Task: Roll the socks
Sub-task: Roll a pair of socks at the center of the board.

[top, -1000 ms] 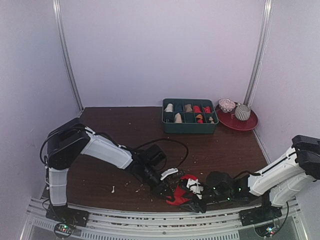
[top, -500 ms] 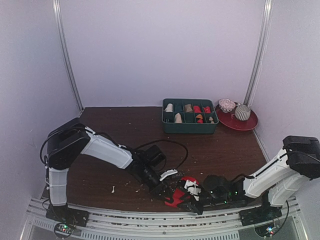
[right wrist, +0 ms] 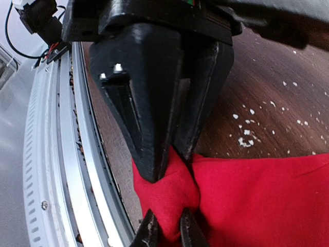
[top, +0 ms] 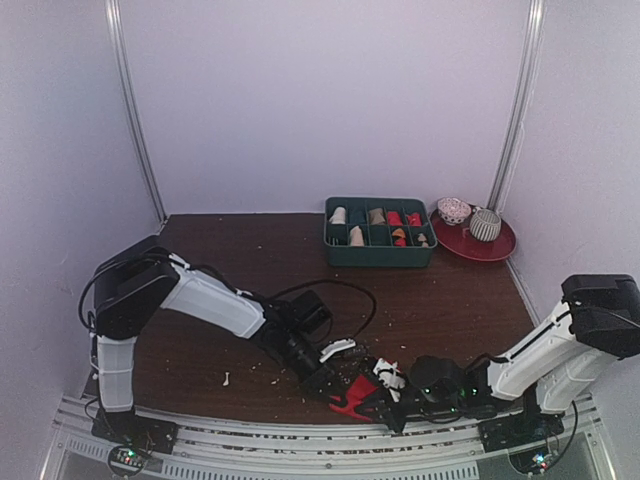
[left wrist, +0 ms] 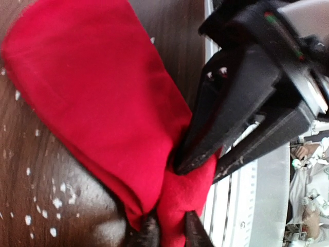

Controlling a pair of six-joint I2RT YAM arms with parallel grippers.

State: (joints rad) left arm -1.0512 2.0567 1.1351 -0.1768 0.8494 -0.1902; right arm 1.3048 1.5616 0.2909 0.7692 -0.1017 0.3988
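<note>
The plain red sock lies bunched at the table's near edge between the two grippers. My left gripper is shut on one end of it; in the left wrist view its fingertips pinch a fold of the red sock. My right gripper is shut on the same end from the other side. In the right wrist view its fingertips pinch the sock, right against the left gripper. The black argyle sock is out of view.
A green compartment tray with small rolled bundles stands at the back. A red plate with two cups is beside it on the right. The metal rail runs directly under the grippers. White crumbs dot the wooden table.
My right gripper has shifted only slightly. The red sock has barely moved between the grippers. Both stay shut on it.
</note>
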